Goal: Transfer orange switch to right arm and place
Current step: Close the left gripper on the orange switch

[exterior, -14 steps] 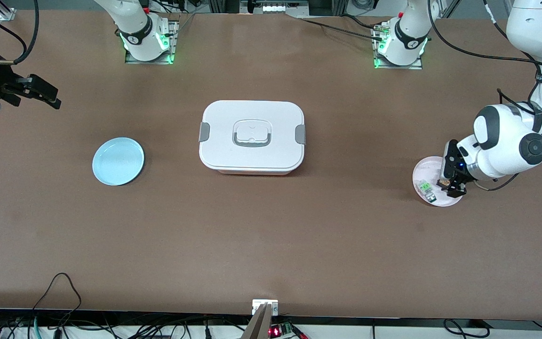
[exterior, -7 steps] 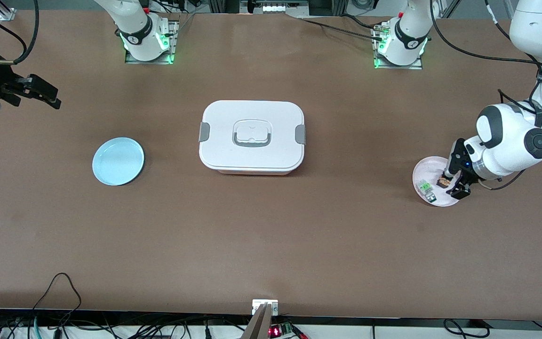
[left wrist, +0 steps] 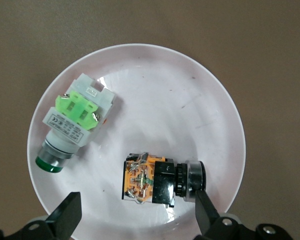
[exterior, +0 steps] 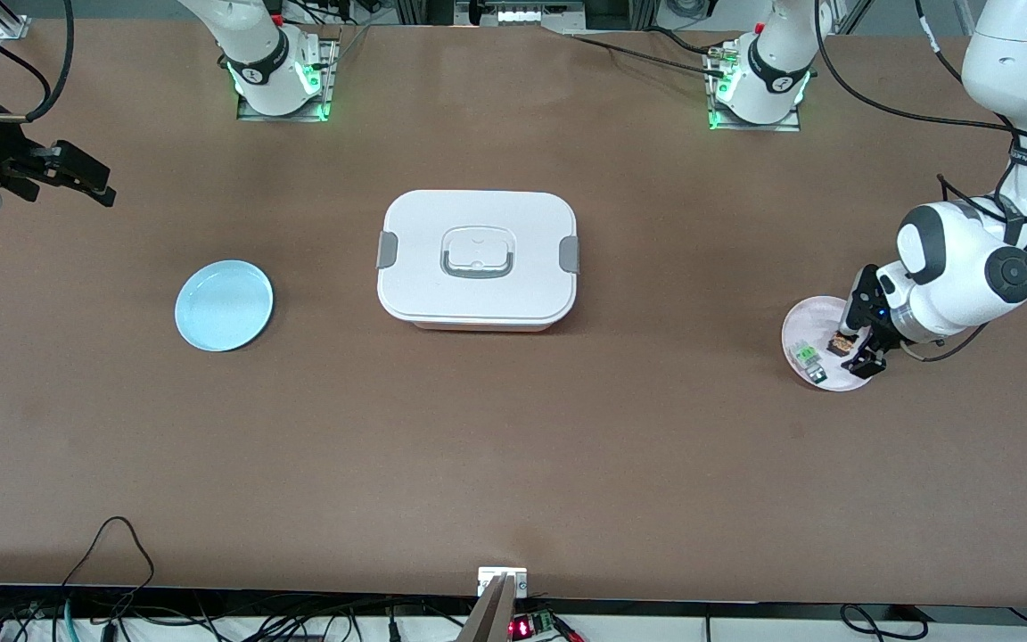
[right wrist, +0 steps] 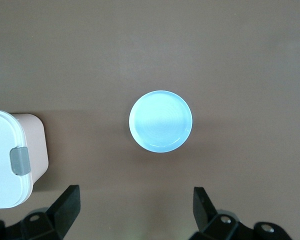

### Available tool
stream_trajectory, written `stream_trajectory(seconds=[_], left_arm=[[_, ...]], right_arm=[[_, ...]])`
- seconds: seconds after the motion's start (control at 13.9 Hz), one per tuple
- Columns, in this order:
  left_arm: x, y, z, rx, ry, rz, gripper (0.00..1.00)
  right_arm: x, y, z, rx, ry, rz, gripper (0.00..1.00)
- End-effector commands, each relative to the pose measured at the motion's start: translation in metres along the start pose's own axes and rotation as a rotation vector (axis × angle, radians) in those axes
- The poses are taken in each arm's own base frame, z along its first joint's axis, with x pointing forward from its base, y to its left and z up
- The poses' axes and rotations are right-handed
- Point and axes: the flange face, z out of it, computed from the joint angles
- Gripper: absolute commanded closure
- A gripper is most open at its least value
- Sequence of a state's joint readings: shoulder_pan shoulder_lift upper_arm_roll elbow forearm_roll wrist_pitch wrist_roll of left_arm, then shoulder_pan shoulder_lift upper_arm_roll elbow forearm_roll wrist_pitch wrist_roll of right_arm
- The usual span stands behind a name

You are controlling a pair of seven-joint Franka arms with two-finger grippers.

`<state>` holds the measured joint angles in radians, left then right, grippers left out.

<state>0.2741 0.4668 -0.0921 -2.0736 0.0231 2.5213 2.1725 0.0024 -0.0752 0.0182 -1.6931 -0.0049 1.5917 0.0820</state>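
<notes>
L pincer [exterior: 858,353] spread wide, low over pink plate [exterior: 803,320], straddling orange switch [left wrist: 157,178] lying on it w/ green switch [left wrist: 74,121]. R pincer [exterior: 77,174] released, waiting.

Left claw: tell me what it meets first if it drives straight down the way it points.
Probably the orange switch: the open left claw hangs over the pink plate with the switch lying between its fingers. Height above it is unclear.
</notes>
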Motion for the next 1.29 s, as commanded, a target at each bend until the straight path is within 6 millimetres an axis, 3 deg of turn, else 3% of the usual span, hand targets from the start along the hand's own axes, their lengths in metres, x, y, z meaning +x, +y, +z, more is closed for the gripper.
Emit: stream_trajectory(seconds=[0.0,0.22,1.0,1.08,1.15,1.22], left_arm=[[-0.001,0.009,0.003,0.001,0.005,0.02,0.0],[-0.004,0.018,0.009,-0.008,0.015,0.002,0.0],[0.0,0.019,0.028,0.025,0.03,-0.042,0.0],[0.0,0.018,0.028,0.029,0.028,-0.041,0.08],[0.001,0.018,0.028,0.029,0.027,-0.038,0.26],[0.001,0.018,0.028,0.028,0.027,-0.035,0.52]], right_arm=[[-0.007,0.002,-0.006,-0.011,0.012,0.008,0.0],[-0.007,0.002,-0.006,-0.011,0.012,0.008,0.0],[-0.007,0.002,-0.006,-0.011,0.012,0.008,0.0],[-0.007,0.002,-0.006,-0.011,0.012,0.008,0.0],[-0.007,0.002,-0.006,-0.011,0.013,0.008,0.0],[-0.007,0.002,-0.006,-0.011,0.013,0.008,0.0]])
